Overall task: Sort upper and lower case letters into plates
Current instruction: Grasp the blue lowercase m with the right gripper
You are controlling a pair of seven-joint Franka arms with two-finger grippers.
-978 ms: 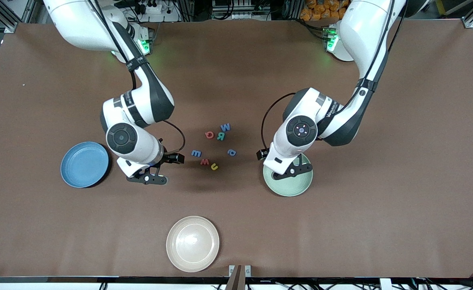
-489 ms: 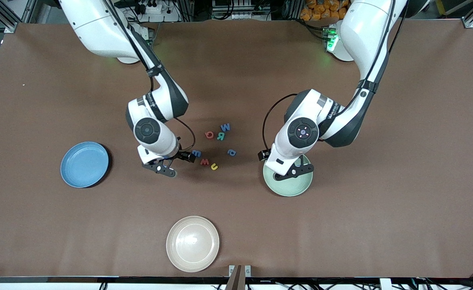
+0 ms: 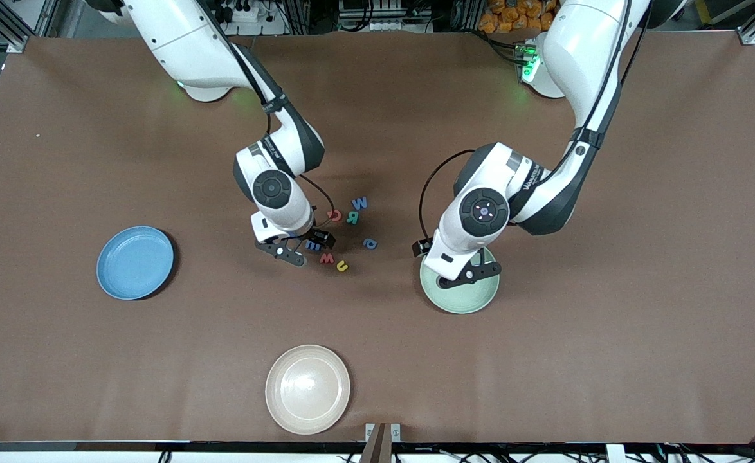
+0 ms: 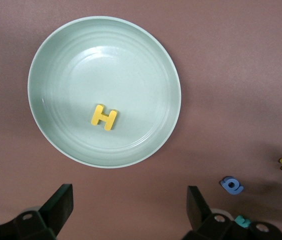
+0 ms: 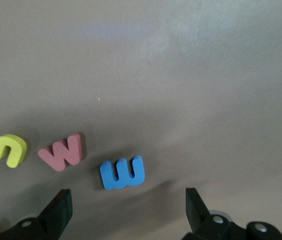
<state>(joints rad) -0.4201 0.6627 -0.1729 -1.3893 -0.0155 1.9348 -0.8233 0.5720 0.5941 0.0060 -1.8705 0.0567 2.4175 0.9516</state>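
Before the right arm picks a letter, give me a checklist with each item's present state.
1. Right gripper open: ok, fingers spread wide in its wrist view.
2. Right gripper over a letter: ok, it is above the blue letter.
3. Blue letter clear of neighbours: ok, a gap separates it from the red w.
4. Blue plate ready: ok, nothing lies in it.
5. Left gripper out of the way: ok, open, waiting over the green plate, which holds a yellow H.
6. Blue letter's case: lowercase.
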